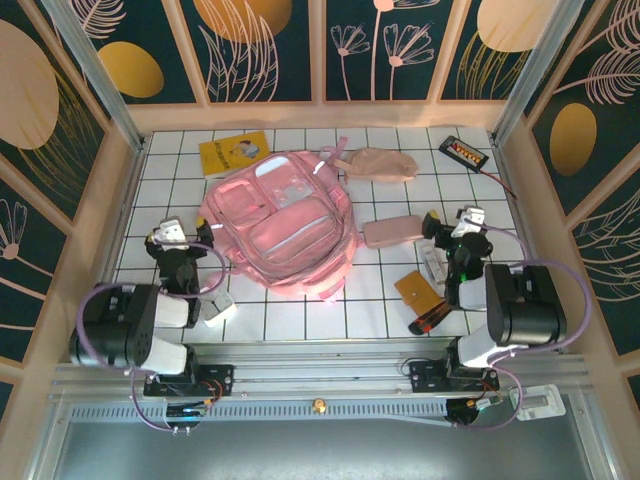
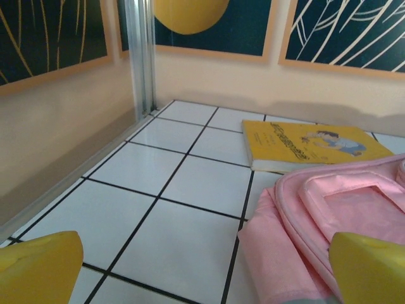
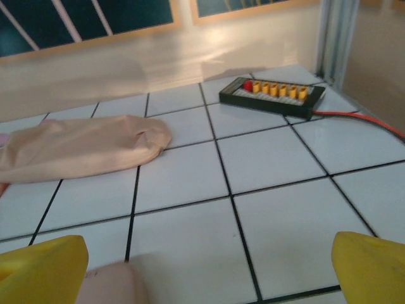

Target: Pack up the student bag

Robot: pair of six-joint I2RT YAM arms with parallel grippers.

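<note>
The pink backpack (image 1: 280,225) lies flat mid-table with the yellow book (image 1: 235,152) and two pouches loose around it, while the left gripper (image 2: 202,272) and right gripper (image 3: 209,269) flank it, jaws wide apart and empty, seemingly ready to start packing.

Both arms (image 1: 150,325) folded low, elbows back by their bases. left gripper (image 1: 180,243): jaws spread wide, aimed forward, tilted slightly down. right gripper (image 1: 452,232): same pose, yellow fingertips (image 3: 41,269) wide apart, gripping nothing.
</note>
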